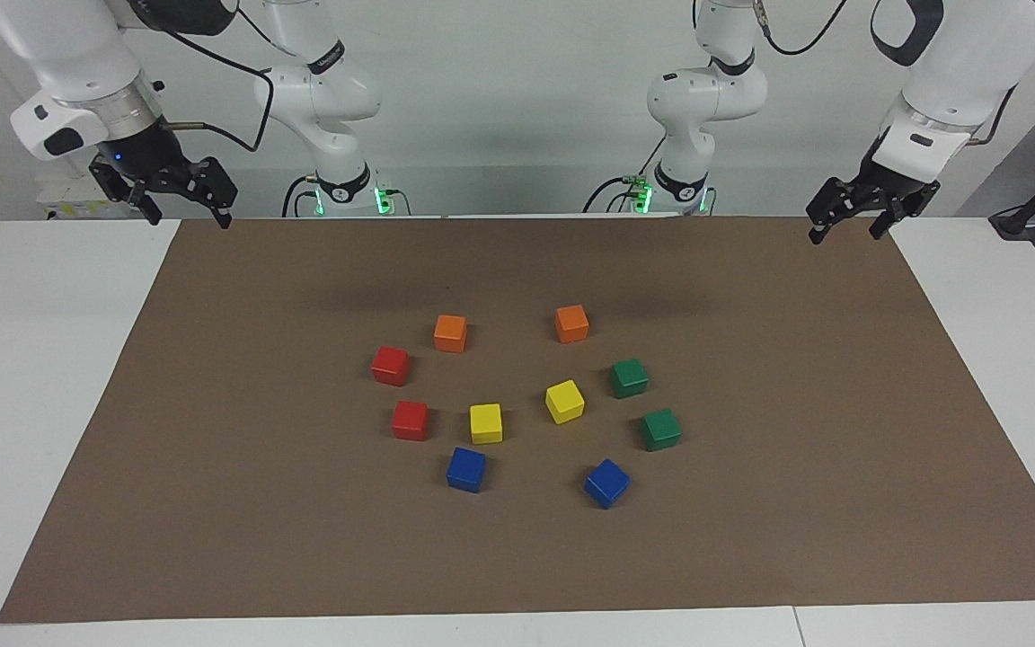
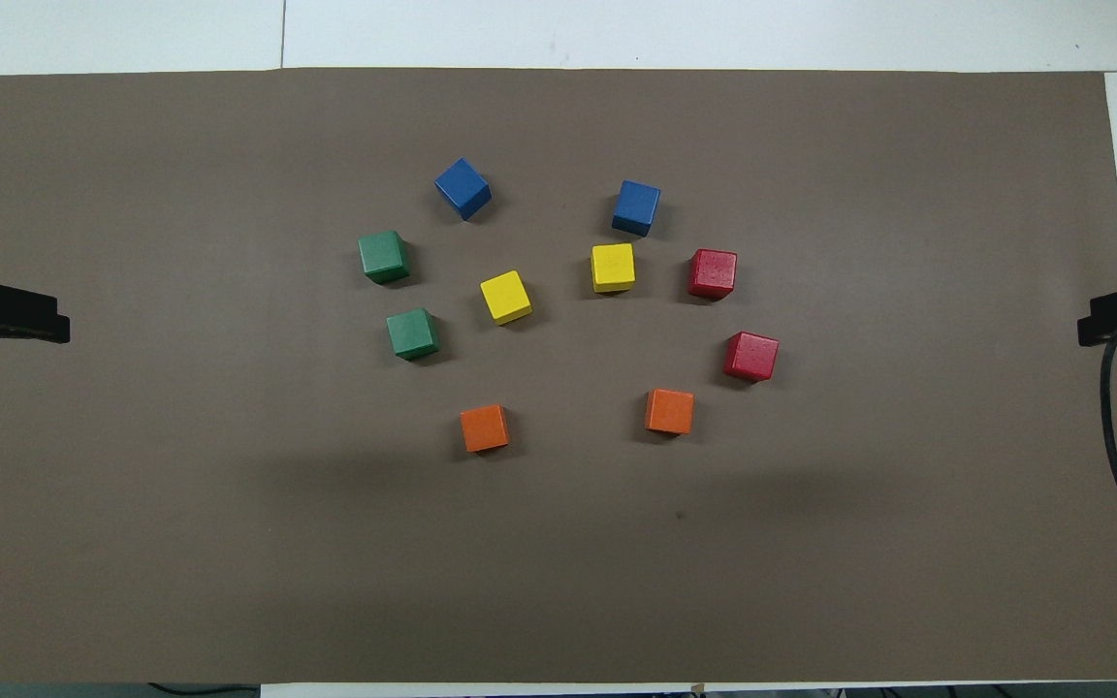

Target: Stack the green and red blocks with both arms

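Facing view. The left gripper (image 1: 847, 227) hangs with its fingers spread and nothing between them, raised over the middle of the mat's edge at the left arm's end of the table; the right gripper (image 1: 183, 211) hangs likewise wide and empty over the middle of the edge at the right arm's end. Both arms wait, well apart from every block. On the brown mat (image 1: 212, 503) ten cubes form a loose ring. The two green blocks (image 1: 630, 377) (image 1: 661, 429) lie near each other toward the left arm's end; the two red blocks (image 1: 390, 366) (image 1: 411, 420) lie near each other toward the right arm's end. Two orange cubes (image 1: 450, 333) (image 1: 571, 323) sit nearest the robots, two yellow cubes (image 1: 486, 423) (image 1: 564, 401) in the middle, two blue cubes (image 1: 466, 469) (image 1: 606, 483) farthest out. Judged from this layout, the task has not begun: every cube rests singly on the mat, none stacked, so all picking and stacking remains.

Overhead view. The same ring appears half a turn round, each cube apart from its neighbours. Only a dark end of each gripper enters at the frame's side edges, the rest cut off; finger spread cannot be read here. A looped black cable (image 2: 1116, 427) hangs by the right gripper.
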